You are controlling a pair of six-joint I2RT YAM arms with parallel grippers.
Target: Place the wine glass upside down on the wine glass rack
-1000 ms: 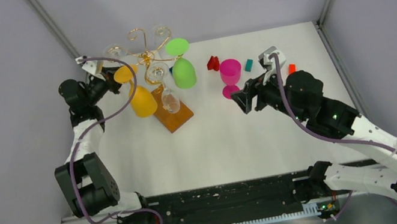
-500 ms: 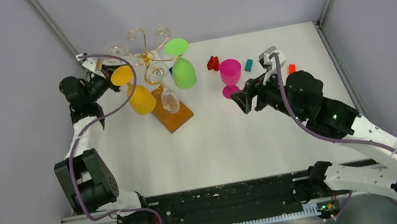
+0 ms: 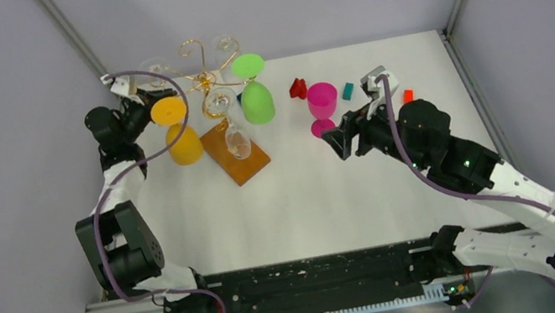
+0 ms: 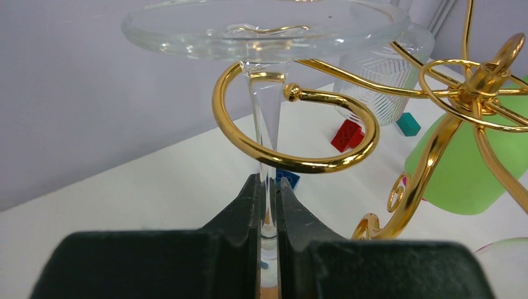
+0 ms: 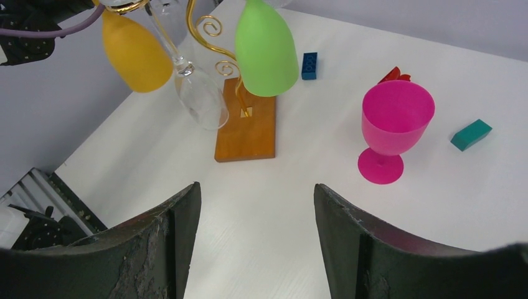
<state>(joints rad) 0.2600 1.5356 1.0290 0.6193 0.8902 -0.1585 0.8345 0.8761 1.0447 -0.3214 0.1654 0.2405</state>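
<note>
left gripper [image 4: 268, 187] clamped tight on inverted clear wine glass [image 3: 185, 145] stem, inside gold wire glass rack [image 4: 292, 164] far-left curl; seat foot before releasing

Hidden behind the left gripper [image 4: 269, 187] in its wrist view: bowl of the wine glass [image 4: 264, 112]. Cropped at the top edge: far rim of its foot.

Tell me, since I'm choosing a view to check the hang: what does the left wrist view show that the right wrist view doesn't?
Left wrist only: the wine glass stem, clamped in the shut jaws of the left gripper, and its clear foot. Right wrist only: the right gripper, jaws open, the pink goblet, the wooden base. Both: the green glass, teal block, red brick.
</note>
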